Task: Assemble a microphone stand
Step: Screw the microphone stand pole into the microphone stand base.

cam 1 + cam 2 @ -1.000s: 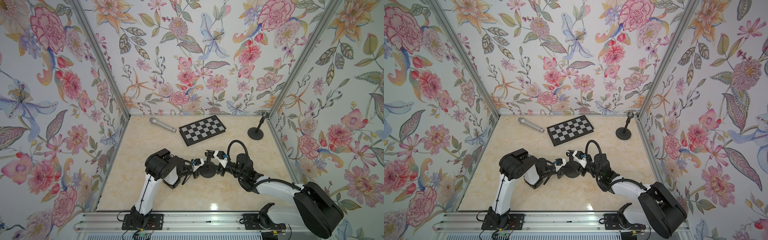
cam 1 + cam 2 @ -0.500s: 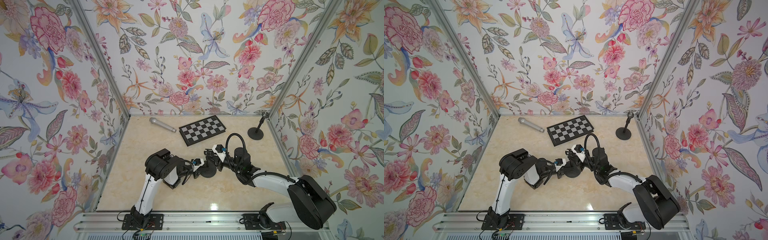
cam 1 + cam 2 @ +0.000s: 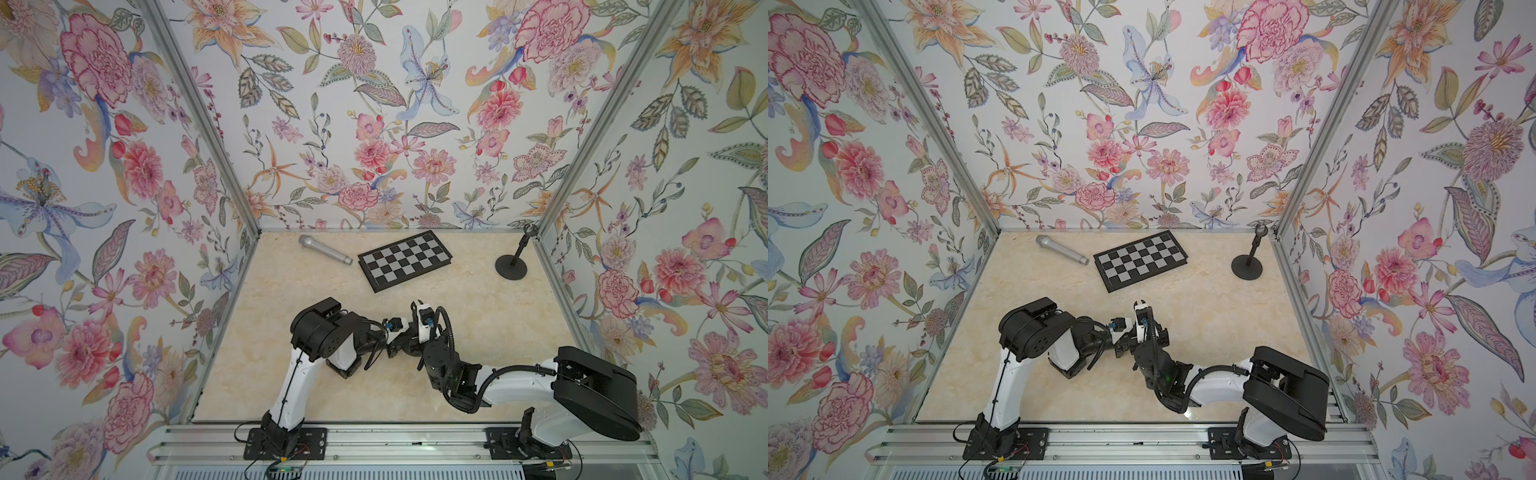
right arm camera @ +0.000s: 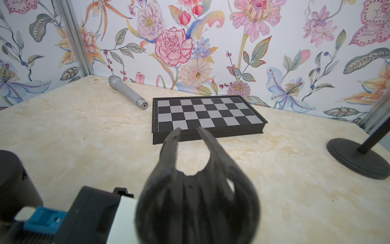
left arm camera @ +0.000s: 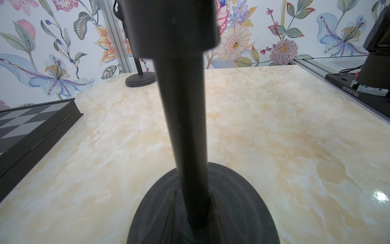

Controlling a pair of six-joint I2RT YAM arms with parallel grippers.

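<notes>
Your left claw (image 3: 401,338) grasps the near stand's pole (image 5: 183,126) to steady it — your right claw (image 3: 417,316), clenched on the clip (image 4: 190,169), holds it above for fitting.

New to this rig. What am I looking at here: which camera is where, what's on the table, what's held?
The left arm and right arm are robots on a rail; each ends in a pinching gripper. Two pictures look down from overhead, nearly identical; two come from wrist cameras. On the marbled tabletop lie a silver microphone and a black-and-grey chessboard; an assembled black stand sits in the far corner. The left gripper appears to grip the black pole on its round black base; the right gripper is shut, apparently on the black forked clip. Fingers are hidden.
</notes>
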